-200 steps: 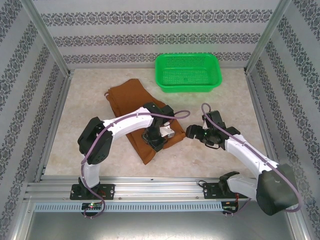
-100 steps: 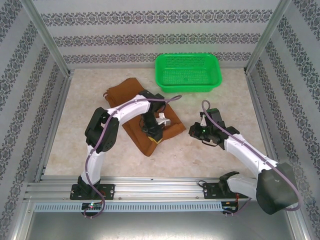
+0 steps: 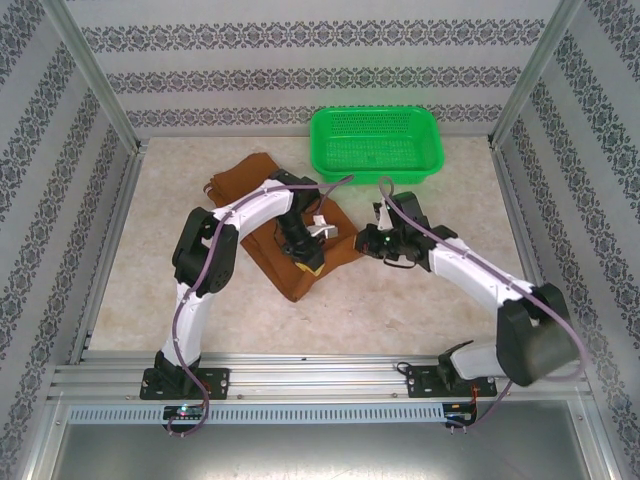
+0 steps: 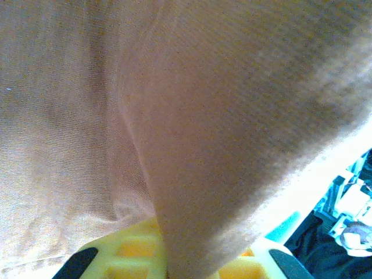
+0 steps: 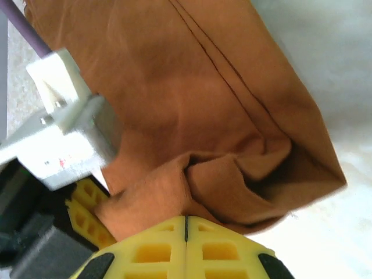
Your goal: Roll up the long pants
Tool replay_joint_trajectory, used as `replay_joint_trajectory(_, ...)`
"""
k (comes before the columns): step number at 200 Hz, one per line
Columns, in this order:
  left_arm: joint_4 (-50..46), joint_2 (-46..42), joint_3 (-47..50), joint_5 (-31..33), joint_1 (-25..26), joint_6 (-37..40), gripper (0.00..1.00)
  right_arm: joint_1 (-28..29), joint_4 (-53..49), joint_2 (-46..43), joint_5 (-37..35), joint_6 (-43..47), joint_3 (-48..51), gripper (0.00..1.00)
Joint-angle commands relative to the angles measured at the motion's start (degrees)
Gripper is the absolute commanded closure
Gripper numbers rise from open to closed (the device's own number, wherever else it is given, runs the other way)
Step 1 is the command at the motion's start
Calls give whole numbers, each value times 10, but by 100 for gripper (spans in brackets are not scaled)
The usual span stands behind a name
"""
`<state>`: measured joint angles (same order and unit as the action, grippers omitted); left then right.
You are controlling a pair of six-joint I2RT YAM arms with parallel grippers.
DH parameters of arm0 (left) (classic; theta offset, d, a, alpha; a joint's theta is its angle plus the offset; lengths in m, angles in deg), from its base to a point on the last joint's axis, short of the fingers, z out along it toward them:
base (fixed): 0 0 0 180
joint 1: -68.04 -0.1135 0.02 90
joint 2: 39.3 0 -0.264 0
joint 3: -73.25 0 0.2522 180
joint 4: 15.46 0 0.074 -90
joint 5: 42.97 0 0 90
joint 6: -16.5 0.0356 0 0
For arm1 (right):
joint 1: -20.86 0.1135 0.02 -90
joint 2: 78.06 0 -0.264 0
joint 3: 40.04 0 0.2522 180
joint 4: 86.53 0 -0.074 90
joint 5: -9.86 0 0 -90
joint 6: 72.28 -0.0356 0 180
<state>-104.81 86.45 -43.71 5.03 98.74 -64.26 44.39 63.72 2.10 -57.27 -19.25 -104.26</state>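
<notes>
Pants lie folded on the bench, under the left end effector, which grasps a raised ridge of cloth, probably to start the roll. The right end effector, just beside it, is clenched at the bunched edge, likely steadying that side. I cannot tell whether it pinches cloth. The long axis slants from far-left beyond the left end effector to near-right behind it.

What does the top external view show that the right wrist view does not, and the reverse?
Top external adds the green basket and the patterned walls. Right wrist adds the right hand up close, its yellow fingertips pressed together at a bunched fold of cloth. Both share the rust-brown long pants and the left hand on them.
</notes>
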Motion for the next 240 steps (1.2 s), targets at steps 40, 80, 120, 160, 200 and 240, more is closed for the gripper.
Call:
replay_joint_trajectory(40,7,6,11,-1,-51,21,81,14,13,137,53,28,-95,100)
replay_joint_trajectory(80,50,-21,24,64,-72,18,76,19,18,219,52,25,-156,100)
replay_joint_trajectory(120,183,-142,90,199,-71,-1,73,20,13,303,52,20,-221,100)
replay_joint_trajectory(160,218,-248,178,226,-10,12,68,20,3,363,59,20,-271,100)
replay_joint_trajectory(200,298,-277,279,175,103,-30,70,20,13,375,61,15,-266,100)
replay_joint_trajectory(240,402,-220,335,198,86,-105,79,12,26,370,67,12,-243,100)
